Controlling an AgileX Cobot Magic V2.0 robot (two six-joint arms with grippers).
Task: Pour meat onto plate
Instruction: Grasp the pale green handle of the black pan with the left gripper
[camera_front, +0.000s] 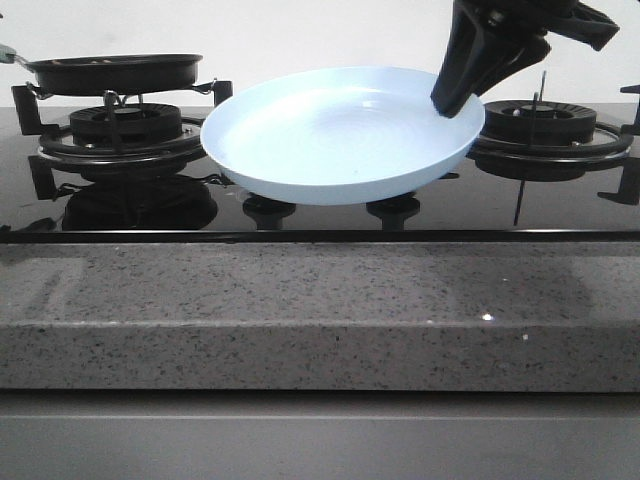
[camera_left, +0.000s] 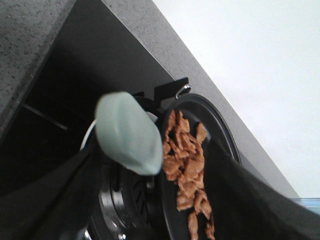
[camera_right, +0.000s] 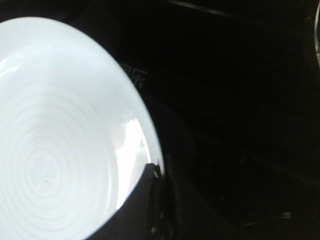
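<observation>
Nearest me, past the stone counter (camera_front: 320, 310), one pale-blue plate (camera_front: 330, 140) hangs tilted above the black hob (camera_front: 300, 215), its far right rim pinched in my right gripper (camera_front: 455, 100), fingers clamped on it. Farther back on the left burner (camera_front: 125, 125) sits one black pan (camera_front: 115, 70) holding one loose pile of meat (camera_left: 186, 165), well apart from the plate. My left gripper (camera_left: 150, 200) straddles the pan's green handle (camera_left: 128, 132), but its fingertips are cut off, so I cannot tell its grip.

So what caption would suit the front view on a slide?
Right gripper holds the empty plate tilted above the stove, while the pan sits over the left burner.
</observation>
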